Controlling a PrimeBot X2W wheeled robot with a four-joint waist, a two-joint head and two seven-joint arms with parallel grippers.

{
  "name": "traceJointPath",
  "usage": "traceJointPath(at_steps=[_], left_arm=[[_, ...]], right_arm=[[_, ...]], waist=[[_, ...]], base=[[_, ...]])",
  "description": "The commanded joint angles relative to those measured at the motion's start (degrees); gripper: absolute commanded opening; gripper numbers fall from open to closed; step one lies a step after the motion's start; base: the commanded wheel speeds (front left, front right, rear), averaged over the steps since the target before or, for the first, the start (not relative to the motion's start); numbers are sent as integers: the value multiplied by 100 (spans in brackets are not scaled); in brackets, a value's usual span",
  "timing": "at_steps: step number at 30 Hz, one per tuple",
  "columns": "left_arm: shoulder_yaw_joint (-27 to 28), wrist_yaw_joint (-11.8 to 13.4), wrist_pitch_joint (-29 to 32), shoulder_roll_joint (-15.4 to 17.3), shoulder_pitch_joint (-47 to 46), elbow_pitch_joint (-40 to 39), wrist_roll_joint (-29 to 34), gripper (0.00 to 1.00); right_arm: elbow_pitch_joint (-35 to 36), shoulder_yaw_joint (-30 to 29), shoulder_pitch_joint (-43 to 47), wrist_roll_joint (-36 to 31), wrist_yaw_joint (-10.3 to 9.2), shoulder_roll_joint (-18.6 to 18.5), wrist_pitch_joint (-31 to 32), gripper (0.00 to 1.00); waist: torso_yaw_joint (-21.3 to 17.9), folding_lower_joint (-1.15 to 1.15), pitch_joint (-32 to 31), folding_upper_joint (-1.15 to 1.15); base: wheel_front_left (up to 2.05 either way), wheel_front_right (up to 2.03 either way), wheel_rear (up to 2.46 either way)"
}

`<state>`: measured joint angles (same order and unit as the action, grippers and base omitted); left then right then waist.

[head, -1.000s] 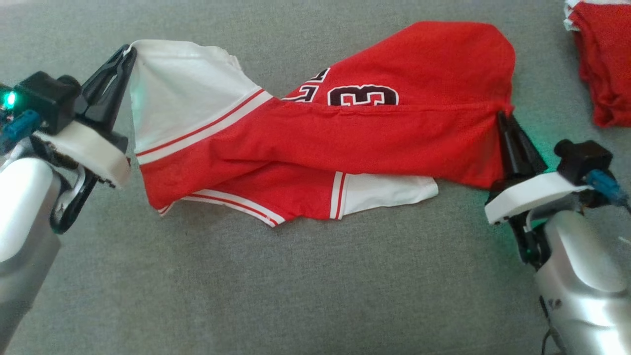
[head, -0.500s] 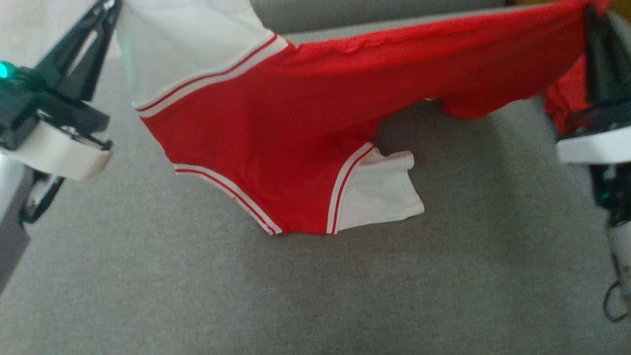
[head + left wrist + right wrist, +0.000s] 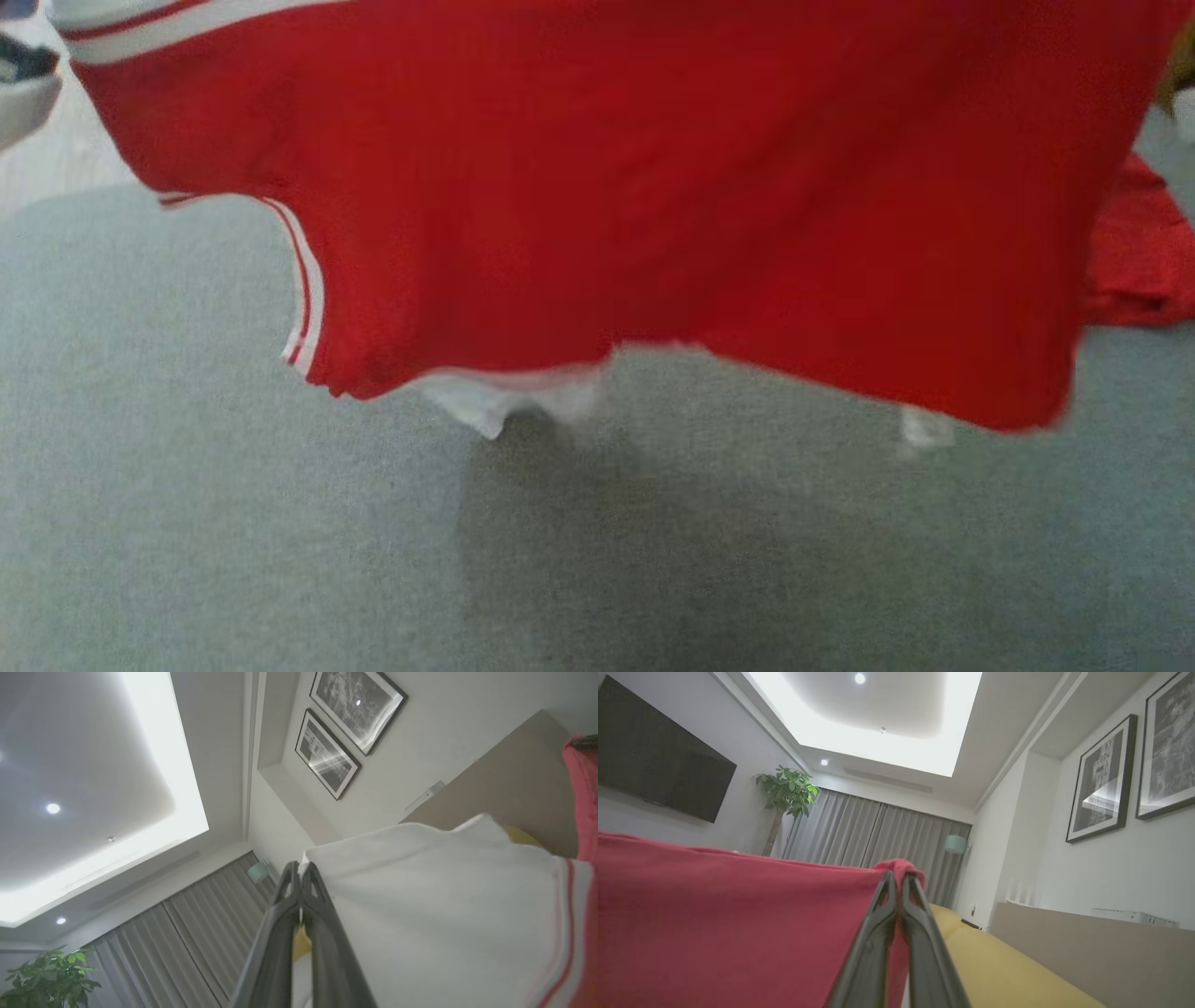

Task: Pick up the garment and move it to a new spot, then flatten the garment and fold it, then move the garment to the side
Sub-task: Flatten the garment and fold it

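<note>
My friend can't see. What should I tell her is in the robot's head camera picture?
A big red garment with white striped trim hangs across the top, over a grey surface. Its shadow falls below, and more red cloth lies at the right edge.

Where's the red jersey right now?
Head view: the jersey hangs across the top, above the grey surface, held by the left gripper and right gripper.

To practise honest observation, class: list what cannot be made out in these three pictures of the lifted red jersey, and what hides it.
Head view: the jersey's top, cut off by the frame's upper edge.
Head view: its lower hem, motion-blurred; the white bits below are unclear.
Head view: the red cloth at right, partly behind the jersey and cut by the edge.
</note>
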<state>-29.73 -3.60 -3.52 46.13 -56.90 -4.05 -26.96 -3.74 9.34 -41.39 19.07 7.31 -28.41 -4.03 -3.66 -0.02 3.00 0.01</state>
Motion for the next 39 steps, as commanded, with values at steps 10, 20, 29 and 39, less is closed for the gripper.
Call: traceJointPath(at_steps=[10,20,29,39], left_arm=[[-365,-294,-256,-400,-2004,1869,674,0],[-320,117,-1135,-1072,-3329,2811,1457,0],[-121,66,-1146,-840,-1330,1647,1268,0],[-42,688,-1147,-530,2812,306,1110,0]], right_arm=[[-1673,870,-2063,263,18,221,-266,0],[-2812,248,-3307,-552,18,355,-1075,0],[-2613,-100,-1779,-694,18,343,-1095,0],[-2005,-490,1301,-684,18,334,-1096,0]], waist=[[339,2,1662,-1],[545,2,2190,-1],[672,2,1933,-1],[677,2,917,-1]], base=[[0,0,0],[0,0,0],[0,0,0],[0,0,0]])
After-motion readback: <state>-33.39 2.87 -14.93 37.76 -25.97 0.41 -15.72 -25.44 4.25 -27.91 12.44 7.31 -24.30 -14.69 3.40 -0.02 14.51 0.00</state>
